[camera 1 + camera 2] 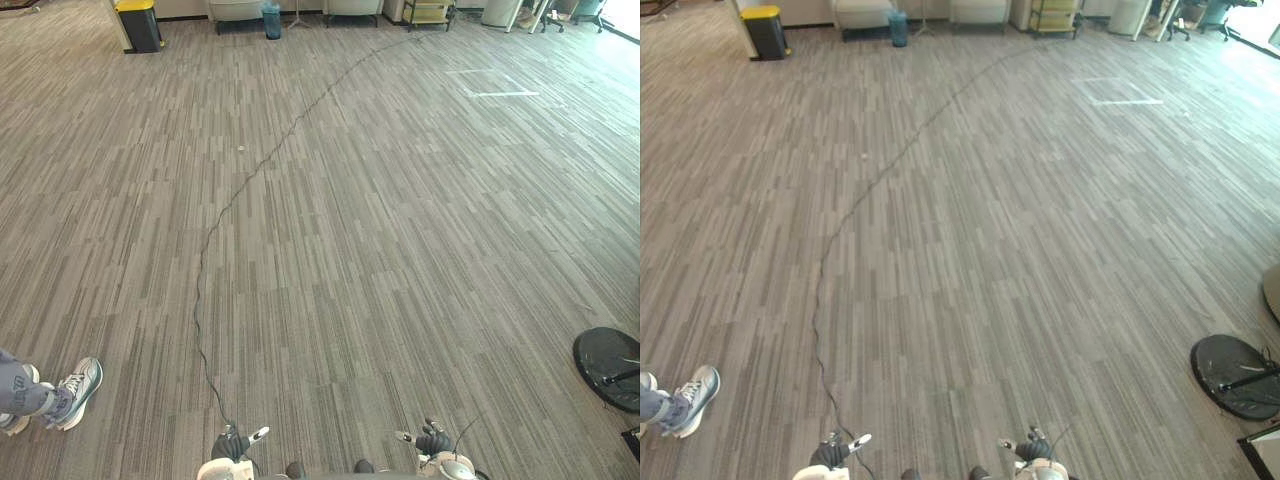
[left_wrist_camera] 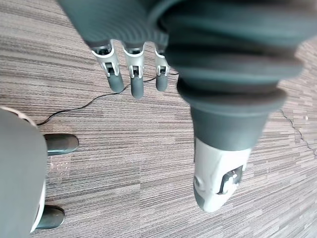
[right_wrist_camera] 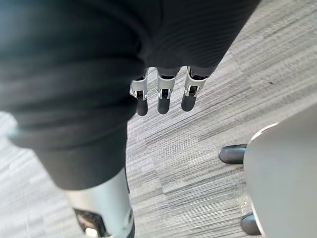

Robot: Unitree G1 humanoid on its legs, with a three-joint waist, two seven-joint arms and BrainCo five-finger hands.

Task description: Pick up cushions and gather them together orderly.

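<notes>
My left hand (image 1: 236, 444) hangs low at the near edge of the eye views, over grey striped carpet (image 1: 360, 230). In its wrist view the left hand's fingers (image 2: 131, 74) are straight and hold nothing. My right hand (image 1: 433, 440) hangs at the same height a little to the right. Its fingers (image 3: 163, 94) are also straight, with only carpet past them.
A person's shoe (image 1: 72, 392) stands at the near left. A black round base (image 1: 610, 367) lies at the near right. Along the far wall are a yellow-topped bin (image 1: 138, 22), a blue bin (image 1: 271, 18), seats (image 1: 238, 10) and a cart (image 1: 428, 12).
</notes>
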